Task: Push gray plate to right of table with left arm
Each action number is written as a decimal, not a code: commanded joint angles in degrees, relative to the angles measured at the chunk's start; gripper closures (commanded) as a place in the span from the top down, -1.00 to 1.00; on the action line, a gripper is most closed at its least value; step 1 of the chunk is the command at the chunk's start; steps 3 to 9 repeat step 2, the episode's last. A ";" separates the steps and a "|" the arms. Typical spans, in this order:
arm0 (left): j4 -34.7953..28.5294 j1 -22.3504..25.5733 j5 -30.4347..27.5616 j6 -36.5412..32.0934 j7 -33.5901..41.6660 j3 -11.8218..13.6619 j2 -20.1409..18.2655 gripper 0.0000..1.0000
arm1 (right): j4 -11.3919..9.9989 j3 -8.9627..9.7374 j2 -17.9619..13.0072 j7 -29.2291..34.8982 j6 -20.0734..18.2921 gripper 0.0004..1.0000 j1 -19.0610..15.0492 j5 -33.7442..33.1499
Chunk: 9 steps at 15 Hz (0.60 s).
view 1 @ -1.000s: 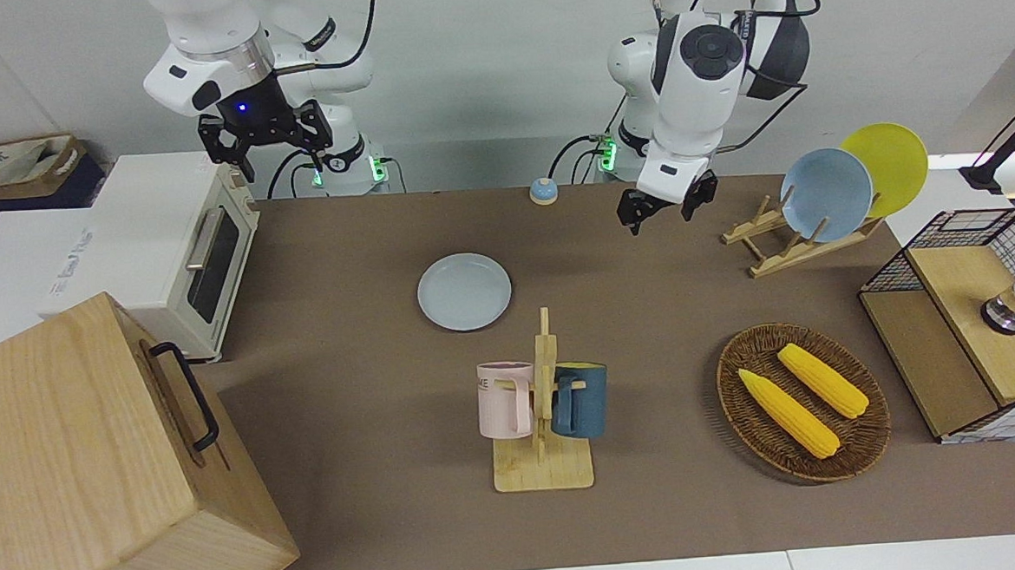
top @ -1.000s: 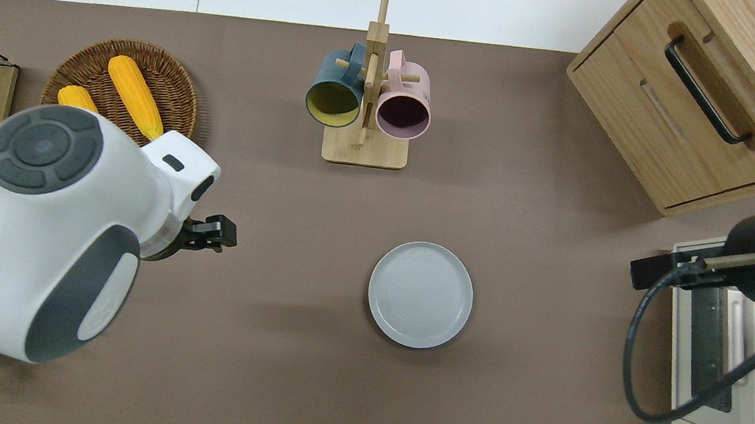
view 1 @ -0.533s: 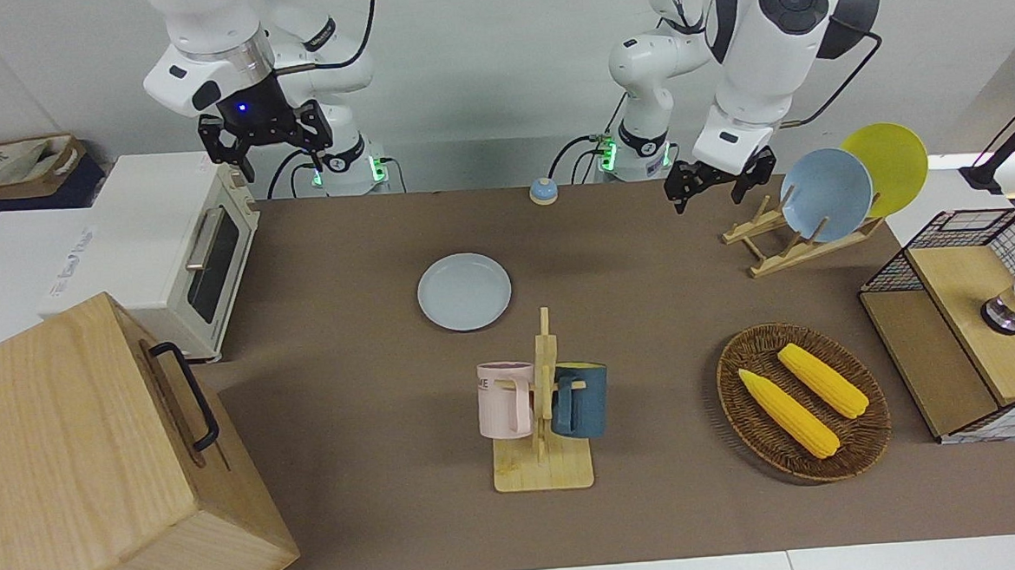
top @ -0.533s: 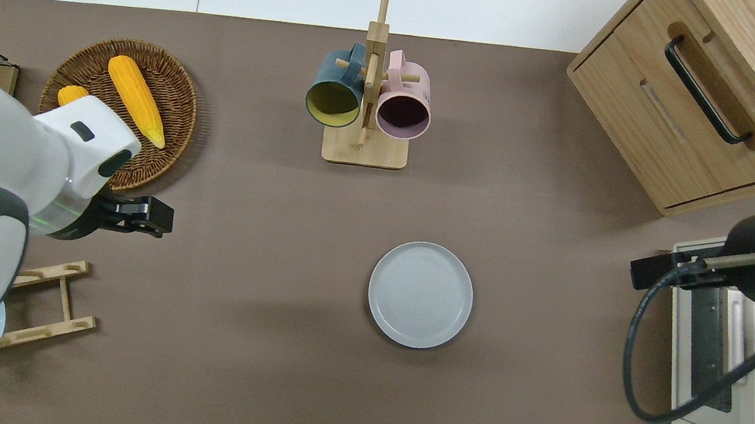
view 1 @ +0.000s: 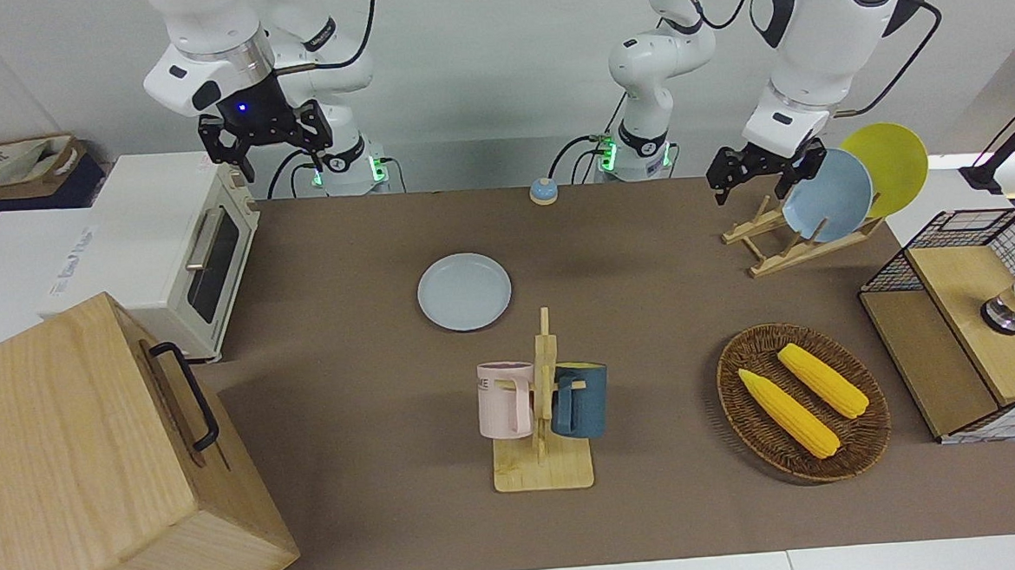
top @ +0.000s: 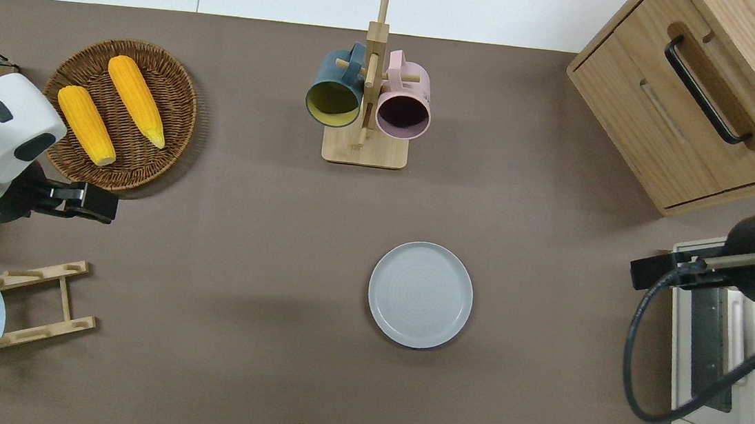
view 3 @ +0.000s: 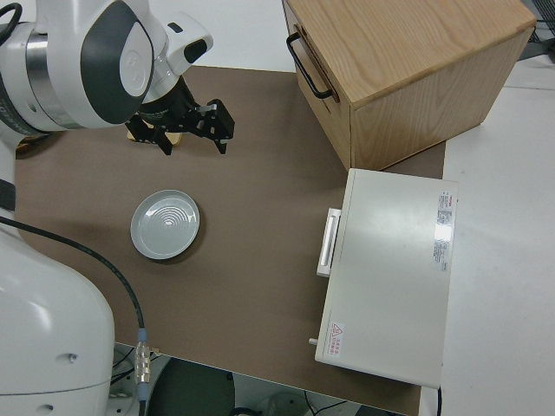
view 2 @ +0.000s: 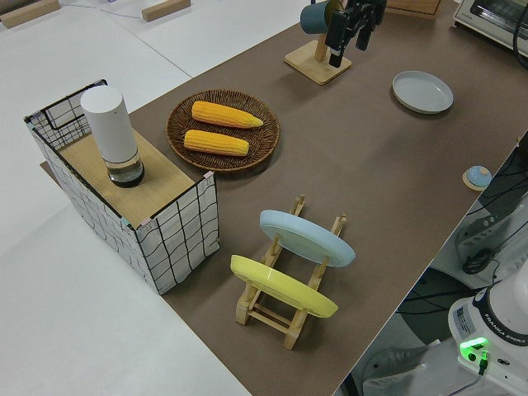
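Note:
The gray plate (view 1: 463, 292) lies flat on the brown table (view 1: 348, 398) near its middle, nearer to the robots than the mug rack; it also shows in the overhead view (top: 420, 294), the left side view (view 2: 422, 91) and the right side view (view 3: 165, 224). My left gripper (view 1: 758, 176) is open and empty. In the overhead view it (top: 91, 202) hangs over bare table between the corn basket and the plate rack, well apart from the gray plate. My right gripper (view 1: 266, 146) is open and the right arm is parked.
A mug rack (top: 368, 93) holds a blue and a pink mug. A corn basket (top: 120, 114), a plate rack (view 1: 787, 235) with a sky-blue and a yellow plate, and a wire basket (view 1: 970, 321) stand at the left arm's end. A toaster oven (view 1: 167, 251) and a wooden cabinet (view 1: 91, 463) stand at the right arm's end.
My left arm has swung from near the table's middle toward its own end, its gripper now by the plate rack. The gray plate and the right arm have not moved.

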 commanded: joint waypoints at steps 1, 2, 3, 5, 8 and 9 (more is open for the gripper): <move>1.31 0.33 -0.99 -1.36 1.40 1.05 -0.12 1.00 | 0.50 0.96 -0.17 0.74 -0.89 0.97 -1.13 0.33; 1.31 0.33 -0.90 -1.36 1.40 1.05 -0.12 1.00 | 0.50 0.96 -0.17 0.74 -0.89 0.97 -1.13 0.25; 1.31 0.33 -0.90 -1.36 1.40 1.05 -0.12 1.00 | 0.50 0.96 -0.17 0.74 -0.89 0.97 -1.13 0.25; 1.31 0.33 -0.90 -1.36 1.40 1.05 -0.12 1.00 | 0.50 0.96 -0.17 0.74 -0.89 0.97 -1.13 0.25; 1.31 0.33 -0.90 -1.36 1.40 1.05 -0.12 1.00 | 0.50 0.96 -0.17 0.74 -0.89 0.97 -1.13 0.25; 1.31 0.33 -0.90 -1.36 1.40 1.05 -0.12 1.00 | 0.50 0.96 -0.17 0.74 -0.89 0.97 -1.13 0.25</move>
